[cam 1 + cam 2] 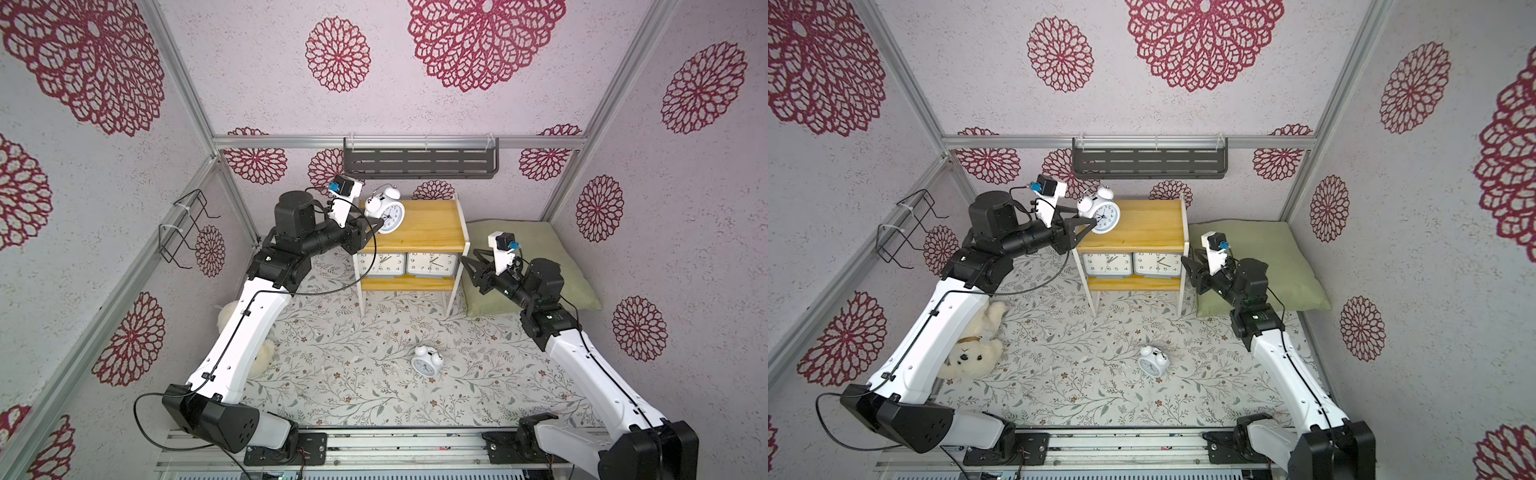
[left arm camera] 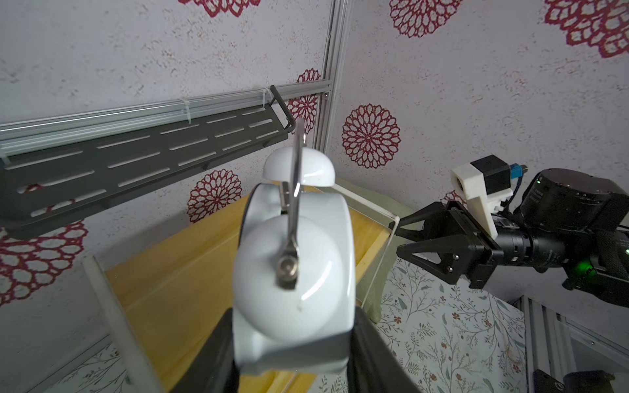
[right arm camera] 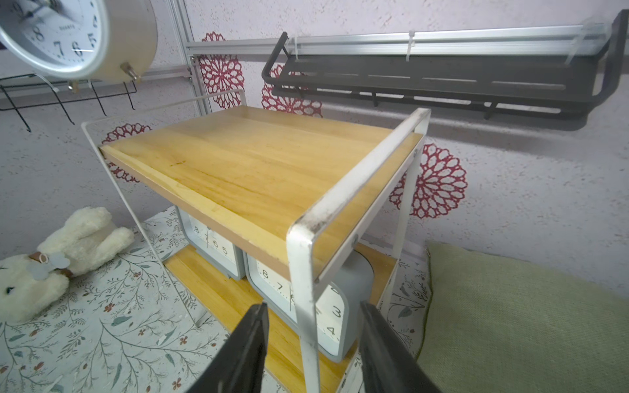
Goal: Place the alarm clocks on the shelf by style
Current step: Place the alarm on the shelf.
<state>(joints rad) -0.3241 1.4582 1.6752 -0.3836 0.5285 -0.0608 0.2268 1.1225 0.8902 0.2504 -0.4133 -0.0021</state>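
twin-bell clock [image 1: 386, 214] held, prob over shelf [image 1: 432, 226] edge

Hour numerals stand on the round clock [image 3: 51, 34] and both grey clocks [image 3: 218, 243].

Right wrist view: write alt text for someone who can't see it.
The open right gripper faces the end of the two-tier wooden shelf, a white frame leg showing between its jaws. Two grey clocks stand side by side on the lower board; the upper board is bare. A round white clock hangs beyond the far end.
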